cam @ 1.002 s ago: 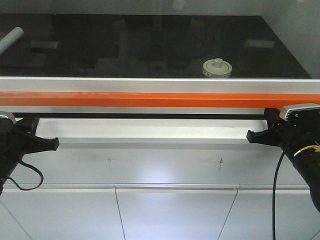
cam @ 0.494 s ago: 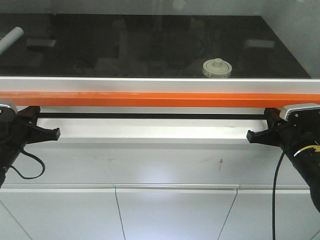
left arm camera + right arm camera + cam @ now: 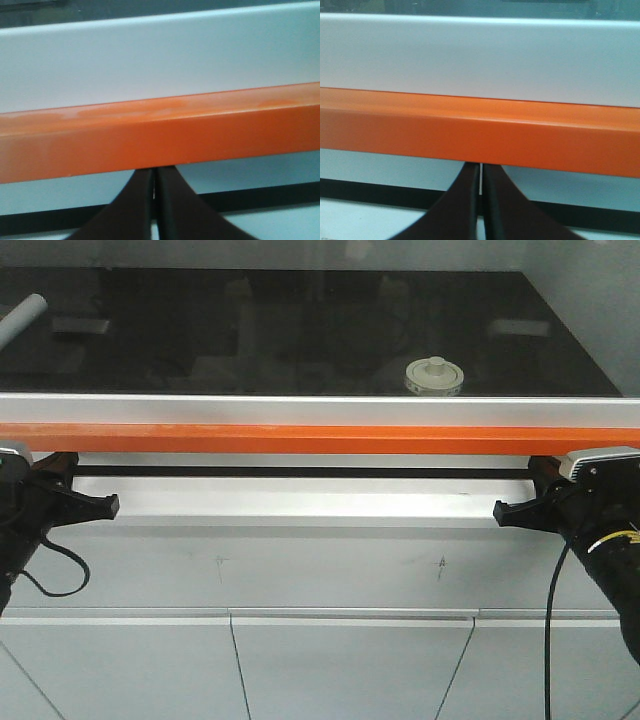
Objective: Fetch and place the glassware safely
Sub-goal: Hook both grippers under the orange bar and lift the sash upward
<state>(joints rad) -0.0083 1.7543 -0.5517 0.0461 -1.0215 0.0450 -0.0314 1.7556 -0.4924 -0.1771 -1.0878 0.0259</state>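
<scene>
jar sits on the black counter beyond the orange bar, right of centre. only its cream lid shows plainly (the glass body may be hidden behind the silver rail). left gripper and right gripper hang below the bar at either end of a pale ledge, both well apart from the jar, the right one nearer. in each wrist view the black fingers are pressed together, holding nothing.
</scene>
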